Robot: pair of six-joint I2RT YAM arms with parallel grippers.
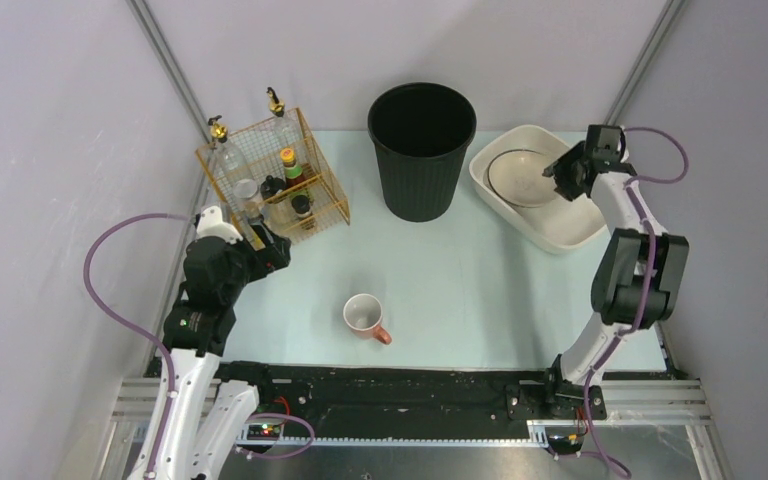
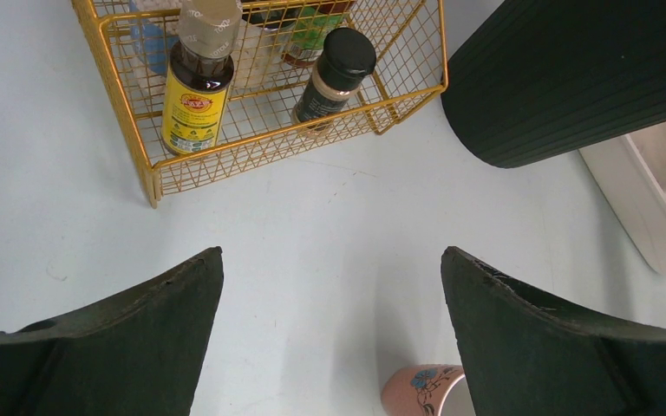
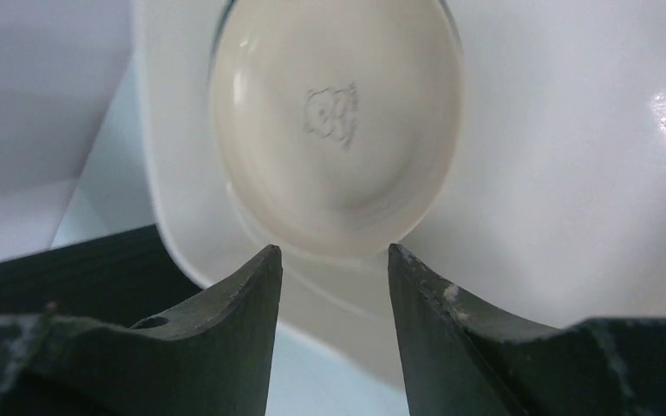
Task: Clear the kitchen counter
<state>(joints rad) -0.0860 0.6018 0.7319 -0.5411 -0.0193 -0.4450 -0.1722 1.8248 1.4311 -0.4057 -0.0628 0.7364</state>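
Observation:
The pale mint-green kitchen counter holds a pink flowered mug standing upright near the front middle. The mug's rim also shows in the left wrist view. My left gripper is open and empty, just in front of the gold wire basket, up and to the left of the mug. My right gripper is open and empty, hovering over a cream plate that lies in the white basin. The right wrist view shows the plate just beyond my fingertips.
The gold basket holds several bottles and jars. A tall black bin stands at the back middle, between the basket and the basin; it also shows in the left wrist view. Grey walls enclose the counter.

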